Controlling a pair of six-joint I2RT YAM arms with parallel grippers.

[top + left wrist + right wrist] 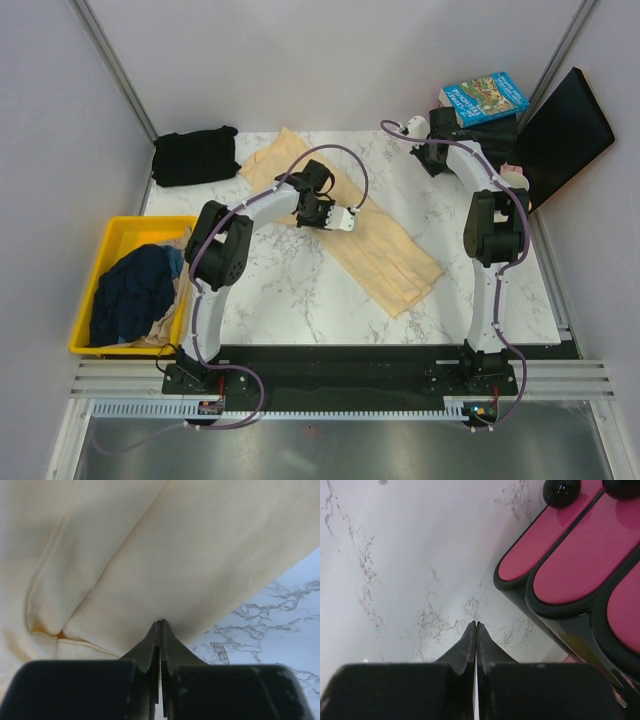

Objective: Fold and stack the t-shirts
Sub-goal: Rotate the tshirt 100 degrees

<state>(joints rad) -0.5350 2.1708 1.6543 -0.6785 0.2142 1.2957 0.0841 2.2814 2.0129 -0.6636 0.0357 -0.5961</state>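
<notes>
On marble [300,290], cream t-shirt [392,258] in a long strip, left pincer [160,625] clamping it, right pincer [476,626] closed empty

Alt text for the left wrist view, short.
Left gripper, jaws closed, pinches the edge of the cream-yellow t-shirt, whose soft folds fill most of the frame. White marble table shows at lower right.

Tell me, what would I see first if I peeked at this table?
A long cream-yellow t-shirt stretches slantwise across the marble table, with the left gripper shut above it. Beside the table's left edge a yellow bin holds a dark navy t-shirt, and a black t-shirt sits at the far left corner.
</notes>
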